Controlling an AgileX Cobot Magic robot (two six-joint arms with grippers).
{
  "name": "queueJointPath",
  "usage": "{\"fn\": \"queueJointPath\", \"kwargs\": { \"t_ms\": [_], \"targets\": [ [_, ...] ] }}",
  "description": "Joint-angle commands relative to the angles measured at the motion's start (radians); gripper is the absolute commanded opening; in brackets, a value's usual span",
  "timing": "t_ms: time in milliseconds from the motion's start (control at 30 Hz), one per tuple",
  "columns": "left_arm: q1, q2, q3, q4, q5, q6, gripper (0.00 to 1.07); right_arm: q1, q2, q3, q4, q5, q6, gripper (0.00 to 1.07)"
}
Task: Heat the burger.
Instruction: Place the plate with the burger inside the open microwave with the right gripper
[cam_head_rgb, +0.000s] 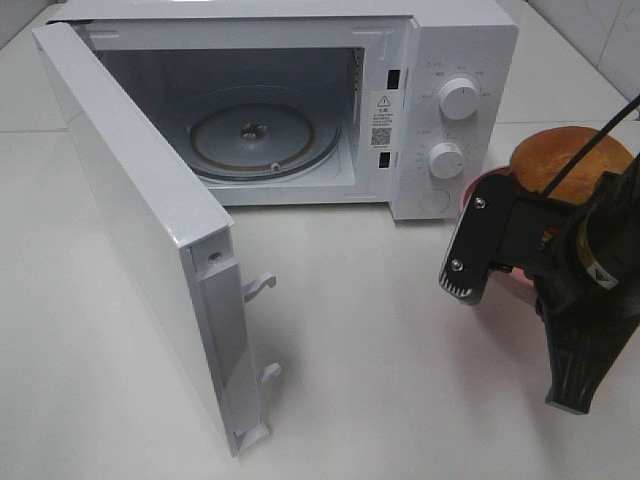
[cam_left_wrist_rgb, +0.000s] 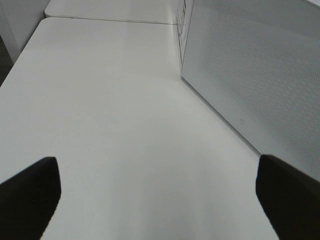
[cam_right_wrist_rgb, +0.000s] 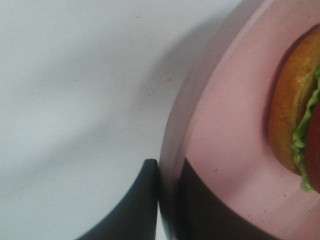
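The burger (cam_head_rgb: 560, 160), with a glossy brown bun, sits on a pink plate (cam_head_rgb: 467, 197) to the right of the microwave (cam_head_rgb: 455, 40). In the right wrist view the burger (cam_right_wrist_rgb: 292, 115) shows bun, green lettuce and a red layer on the plate (cam_right_wrist_rgb: 225, 130). My right gripper (cam_right_wrist_rgb: 162, 205) is shut on the plate's rim, one finger outside and one finger (cam_right_wrist_rgb: 205, 215) on the plate's inner surface. It also shows in the exterior view (cam_head_rgb: 490, 270), at the plate's near left edge. My left gripper (cam_left_wrist_rgb: 160, 200) is open and empty over bare table.
The microwave door (cam_head_rgb: 140, 220) stands wide open, swung out to the left toward the front. A glass turntable (cam_head_rgb: 265, 135) lies in the cavity. In the left wrist view the door's perforated outer face (cam_left_wrist_rgb: 250, 75) stands close by. The table (cam_head_rgb: 400, 350) is white.
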Motion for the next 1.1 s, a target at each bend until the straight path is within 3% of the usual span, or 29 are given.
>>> {"fn": "queueJointPath", "kwargs": {
  "t_ms": [33, 300, 1100],
  "targets": [
    [-0.006, -0.004, 0.0, -0.001, 0.0, -0.002, 0.98, 0.006, -0.01, -0.001, -0.056, -0.026, -0.112, 0.0],
    [-0.006, -0.004, 0.0, -0.001, 0.0, -0.002, 0.98, 0.006, -0.01, 0.0, -0.056, -0.156, -0.342, 0.0],
    [-0.006, -0.004, 0.0, -0.001, 0.0, -0.002, 0.98, 0.006, -0.01, 0.001, -0.055, -0.458, -0.706, 0.0]
  ]
}}
